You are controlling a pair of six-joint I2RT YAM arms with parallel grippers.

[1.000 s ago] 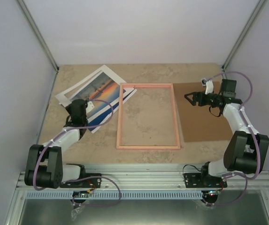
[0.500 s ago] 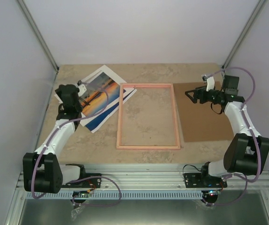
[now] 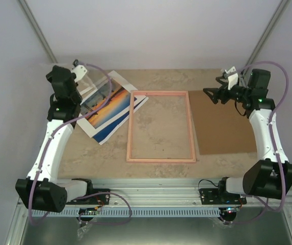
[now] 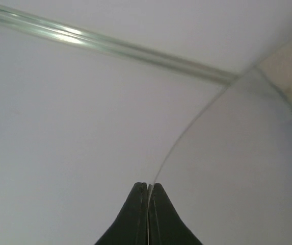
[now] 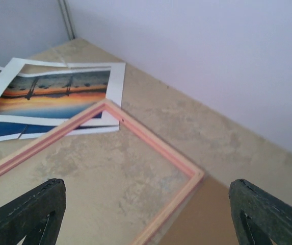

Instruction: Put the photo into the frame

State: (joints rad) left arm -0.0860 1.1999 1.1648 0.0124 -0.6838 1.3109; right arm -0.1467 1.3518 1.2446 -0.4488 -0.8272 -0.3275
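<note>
Top ext: fixed, high, behind arm bases at near edge; faces down & fwd; far off, takes in whole table [image 3: 105, 153] plus left, right & far walls.
Left wrist: on left arm, raised at far-left corner; faces a wall [image 4: 59, 127] w/ pale rail [image 4: 110, 45]; very close; left gripper [image 4: 148, 186] tips at bottom centre, clear sheet [image 4: 237, 168] fills right half.
Right wrist: on right arm, raised at far right; faces left & down across table [image 5: 100, 173]; mid range; right gripper [image 5: 146, 182] fingers in both bottom corners.
Shared, top ext + right wrist: far end of frame [image 3: 130, 127] [image 5: 151, 140], photo [image 3: 107, 102] [image 5: 54, 92], cardboard [image 3: 222, 122] [image 5: 202, 219] corner.
Shared, top ext + left wrist: clear sheet [image 3: 96, 84], wall.
</note>
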